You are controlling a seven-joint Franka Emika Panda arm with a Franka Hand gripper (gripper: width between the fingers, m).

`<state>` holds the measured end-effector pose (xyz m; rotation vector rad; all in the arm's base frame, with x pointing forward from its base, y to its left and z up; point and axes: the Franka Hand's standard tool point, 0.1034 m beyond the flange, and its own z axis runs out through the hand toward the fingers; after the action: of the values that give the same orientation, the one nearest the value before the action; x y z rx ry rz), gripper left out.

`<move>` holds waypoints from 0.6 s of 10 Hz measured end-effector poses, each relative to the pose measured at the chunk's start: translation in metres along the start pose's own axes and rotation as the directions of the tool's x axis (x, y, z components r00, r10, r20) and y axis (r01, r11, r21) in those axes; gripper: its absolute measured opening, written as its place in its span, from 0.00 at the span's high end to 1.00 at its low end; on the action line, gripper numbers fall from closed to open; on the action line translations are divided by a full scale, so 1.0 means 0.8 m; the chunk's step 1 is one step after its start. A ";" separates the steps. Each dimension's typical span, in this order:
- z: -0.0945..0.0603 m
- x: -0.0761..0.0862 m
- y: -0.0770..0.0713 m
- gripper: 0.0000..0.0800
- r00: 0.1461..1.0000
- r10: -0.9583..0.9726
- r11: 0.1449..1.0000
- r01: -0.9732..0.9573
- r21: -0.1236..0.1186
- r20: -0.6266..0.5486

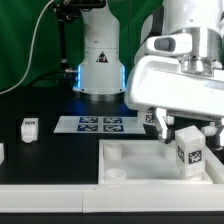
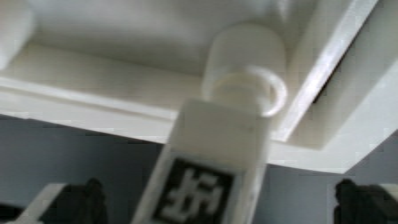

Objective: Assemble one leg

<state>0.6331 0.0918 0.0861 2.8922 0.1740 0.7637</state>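
Observation:
A leg, a white squarish post with a black-and-white tag, stands at the tray's near right corner, in the exterior view's right. In the wrist view this leg reaches with its end to a round corner socket of the tray. My gripper hangs over the leg with a finger on each side. In the wrist view the gripper is open. Its dark fingers stand clear of the leg, with a gap on both sides.
A second leg lies on the black table at the exterior view's left, and another white part shows at the left edge. The marker board lies in front of the robot base. A green curtain closes the back.

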 end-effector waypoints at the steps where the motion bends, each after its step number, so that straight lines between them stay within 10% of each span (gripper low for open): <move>1: -0.005 0.011 0.004 0.19 1.000 0.008 1.000 -0.008 0.002 0.016; 6: -0.006 0.030 0.002 0.19 0.903 0.062 0.998 -0.070 0.004 0.425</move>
<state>0.6517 0.0940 0.1025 3.0083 0.0319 0.1216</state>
